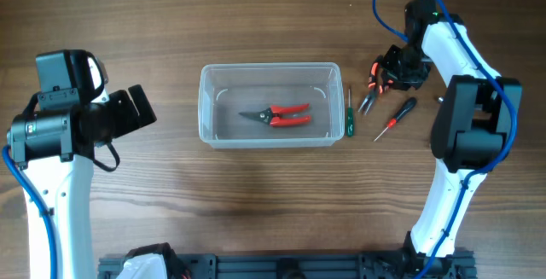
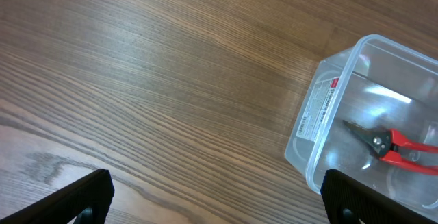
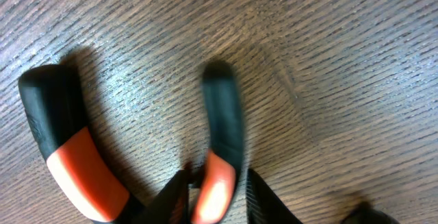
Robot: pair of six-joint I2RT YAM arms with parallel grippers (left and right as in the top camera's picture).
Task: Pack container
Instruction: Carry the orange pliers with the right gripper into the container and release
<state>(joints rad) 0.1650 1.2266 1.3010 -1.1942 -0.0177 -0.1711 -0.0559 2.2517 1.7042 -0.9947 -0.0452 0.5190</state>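
Right claw [image 1: 380, 78] sits low over the far right of the table [image 1: 256, 202], drawn in narrow around one handle of the orange-and-black pliers [image 1: 367, 101]. In its wrist view the dark fingers stand close on either side of that handle and are still closing on it. The pliers seem to rest on the wood, tips pointing toward the tub.

Left claw [image 2: 219, 207] is spread wide and holds nothing. It hangs over bare wood to the left of the tub, apart from it.

The clear tub [image 1: 205, 113] stands in the middle of the table, open on top, with no lid in sight. One tool is in it: red-handled snips [image 1: 281, 115], lying flat on the bottom near the centre.

Four tools are outside, one a silver wrench mostly hidden under the right arm. A green screwdriver [image 1: 349, 113] lies just beside the tub's right wall, parallel to it. The pliers lie a little further right, under the right claw. A black-and-red screwdriver [image 1: 395, 119] lies beyond them, slanted, near the right claw.

By my judgement the packing is about a fifth done: one tool in, four to go. The pliers look like the piece being gripped now, with lifting and carrying them over the tub's rim not yet done. Both screwdrivers lie untouched.
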